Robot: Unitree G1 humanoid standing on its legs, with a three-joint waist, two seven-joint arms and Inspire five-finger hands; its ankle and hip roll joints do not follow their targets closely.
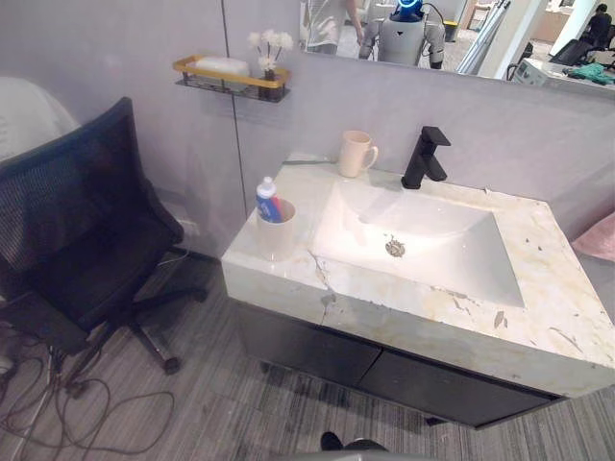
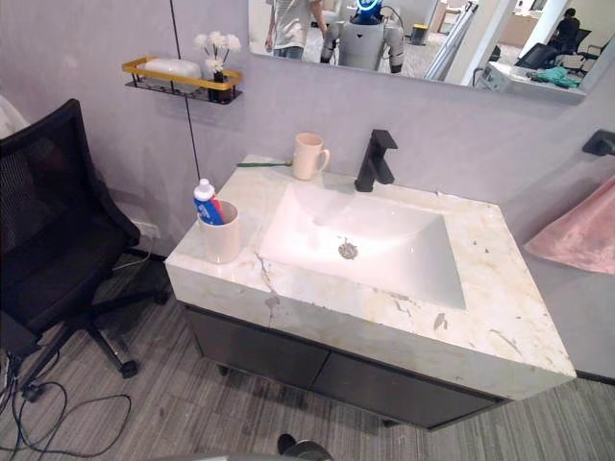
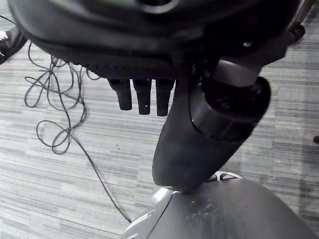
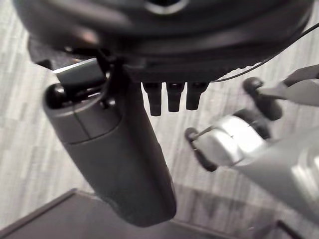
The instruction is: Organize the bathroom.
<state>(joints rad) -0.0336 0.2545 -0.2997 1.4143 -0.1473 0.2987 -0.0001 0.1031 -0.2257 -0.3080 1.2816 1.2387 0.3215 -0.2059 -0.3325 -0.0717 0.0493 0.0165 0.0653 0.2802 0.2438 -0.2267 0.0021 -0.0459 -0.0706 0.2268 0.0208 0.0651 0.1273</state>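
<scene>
Both hands hang low over the floor, holding nothing. The left hand (image 3: 149, 94) shows straight fingers pointing down beside its thumb; the right hand (image 4: 172, 97) looks the same, relaxed and open. Everything to tidy lies up and ahead of them on the worktop (image 2: 480, 307). The cup (image 2: 221, 235) with the toothpaste (image 2: 205, 204) stands at the front left corner, likely nearer the left hand. Farther back, a toothbrush (image 2: 264, 164) lies flat, its long axis running sideways, its tip just beside the mug (image 2: 307, 156). The tap (image 2: 375, 161) stands behind the sink (image 2: 384, 250). The toothbrush head is hard to make out.
</scene>
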